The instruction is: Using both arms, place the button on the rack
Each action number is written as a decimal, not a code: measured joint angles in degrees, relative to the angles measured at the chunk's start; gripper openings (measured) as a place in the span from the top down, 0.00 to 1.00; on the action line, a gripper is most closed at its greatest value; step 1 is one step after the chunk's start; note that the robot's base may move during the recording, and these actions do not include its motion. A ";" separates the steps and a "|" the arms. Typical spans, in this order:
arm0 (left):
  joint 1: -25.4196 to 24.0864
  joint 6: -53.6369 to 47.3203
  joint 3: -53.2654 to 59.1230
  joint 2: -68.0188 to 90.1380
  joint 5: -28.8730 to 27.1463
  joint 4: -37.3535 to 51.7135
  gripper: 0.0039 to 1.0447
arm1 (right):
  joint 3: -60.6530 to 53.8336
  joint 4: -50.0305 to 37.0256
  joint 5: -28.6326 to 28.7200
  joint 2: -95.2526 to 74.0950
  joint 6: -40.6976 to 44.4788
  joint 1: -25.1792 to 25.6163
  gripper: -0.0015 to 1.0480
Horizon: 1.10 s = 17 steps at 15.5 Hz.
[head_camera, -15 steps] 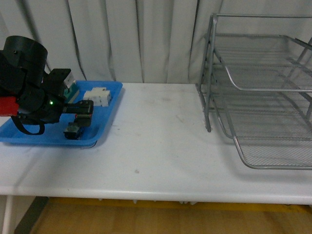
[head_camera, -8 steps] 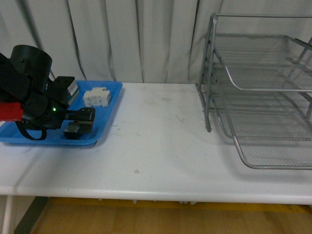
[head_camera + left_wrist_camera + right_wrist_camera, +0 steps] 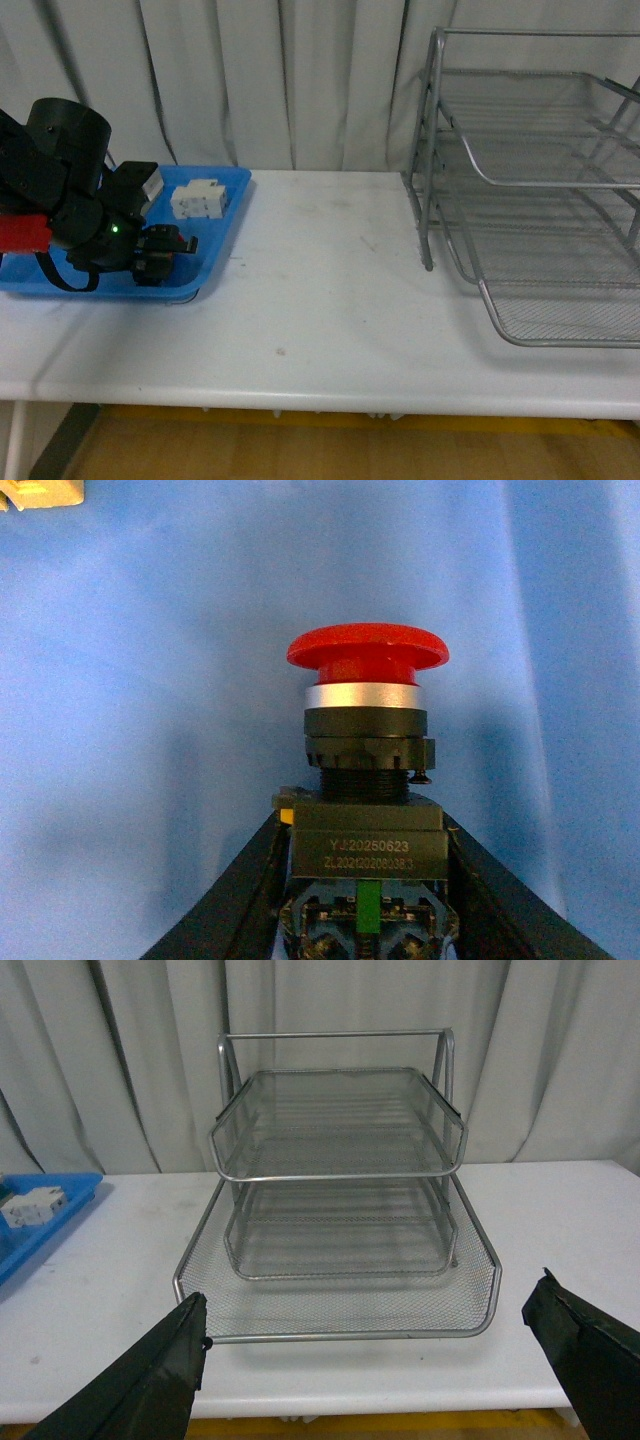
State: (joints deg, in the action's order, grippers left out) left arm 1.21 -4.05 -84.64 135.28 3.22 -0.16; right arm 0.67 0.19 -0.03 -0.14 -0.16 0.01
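Left gripper (image 3: 365, 832) clamped on the button (image 3: 366, 742) over the blue tray (image 3: 214, 252) – right gripper (image 3: 370, 1298) apart, facing the rack (image 3: 530, 180).

Button's long axis runs straight out along the left gripper's reach: black body back between the two fingers (image 3: 243, 885), which press on its sides, red cap at the far end, pointing away from the wrist. Resting on the tray floor or lifted – cannot tell. Tray sits at the left of the table (image 3: 330, 300) and also holds a white block (image 3: 198, 197) near its far edge. Rack stands at the table's right, three mesh tiers. Right jaws spread wide.
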 joint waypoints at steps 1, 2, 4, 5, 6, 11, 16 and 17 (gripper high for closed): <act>0.22 -0.48 -0.07 0.00 -0.11 0.09 0.66 | 0.00 0.00 0.02 0.00 0.00 0.00 0.06; 0.37 -0.44 2.19 -3.19 0.59 1.79 0.66 | 0.00 0.00 0.02 0.00 0.00 0.00 0.06; 0.57 -0.35 9.09 -13.25 2.01 4.79 0.66 | 0.00 0.00 0.00 0.00 0.00 0.00 0.06; 0.77 -0.37 12.94 -19.71 2.16 6.29 0.66 | 0.00 -0.02 0.02 0.00 0.00 0.00 0.06; 1.05 -0.39 17.31 -26.67 2.23 7.52 0.66 | 0.00 0.02 0.02 0.00 0.00 0.00 0.06; 1.44 1.70 41.09 -47.67 1.36 9.09 0.66 | 0.00 0.00 0.02 0.00 0.00 0.00 0.06; 2.80 2.84 46.25 -49.88 1.03 11.50 0.66 | 0.00 0.00 0.02 0.00 0.00 0.00 0.06; 3.06 3.26 46.31 -49.88 0.87 11.93 0.66 | 0.00 0.00 0.04 0.00 0.00 0.00 0.06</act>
State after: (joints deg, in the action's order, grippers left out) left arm 4.27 -0.80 -38.33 85.41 4.10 11.77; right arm 0.67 0.19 0.01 -0.14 -0.16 0.01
